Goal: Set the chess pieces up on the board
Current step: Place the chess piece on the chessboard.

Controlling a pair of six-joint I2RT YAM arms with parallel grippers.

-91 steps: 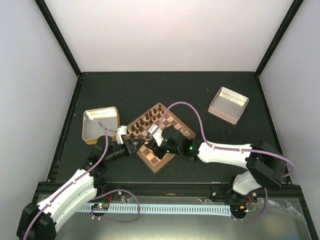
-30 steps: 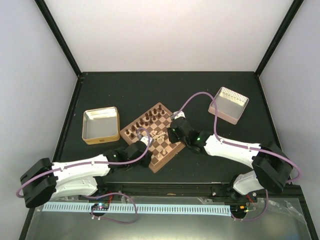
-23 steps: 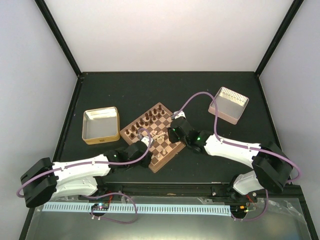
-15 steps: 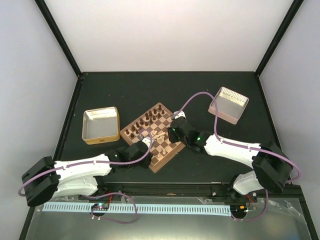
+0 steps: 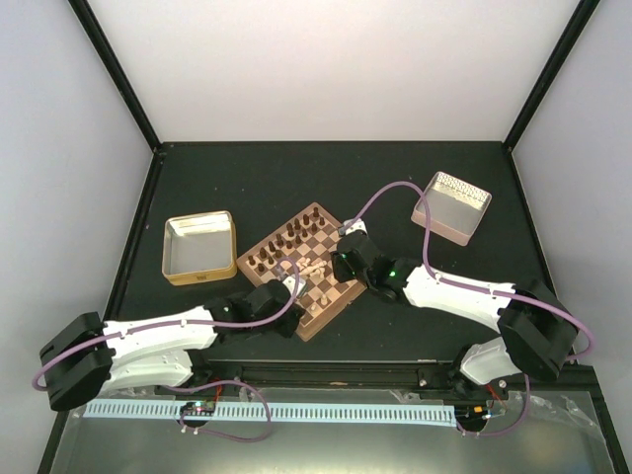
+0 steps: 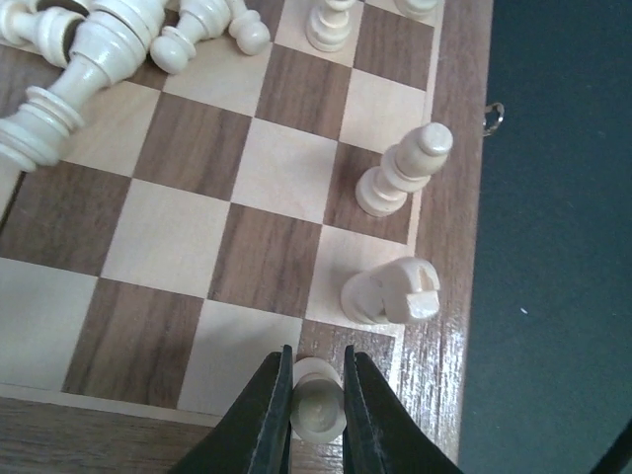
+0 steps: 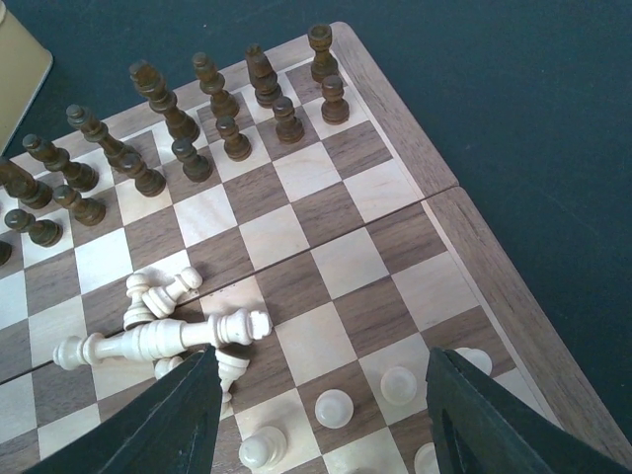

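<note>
Left pincer (image 6: pixel 318 390) clenched on a pale piece (image 6: pixel 318 417) standing on the board (image 7: pixel 400 118) corner square; right pincer (image 7: pixel 321 360) released above the board; board mid-counter (image 5: pixel 247 188), nearer the near edge; toppled pieces (image 7: pixel 158 341) mid-board.

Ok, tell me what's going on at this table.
Chess setup is under way on the board. The left gripper is shut on a pale piece at the board's corner, beside a pale knight. The right gripper hangs open above the board, holding nothing. The dark pieces stand in two rows along one side, and several pale pieces lie toppled mid-board.
</note>
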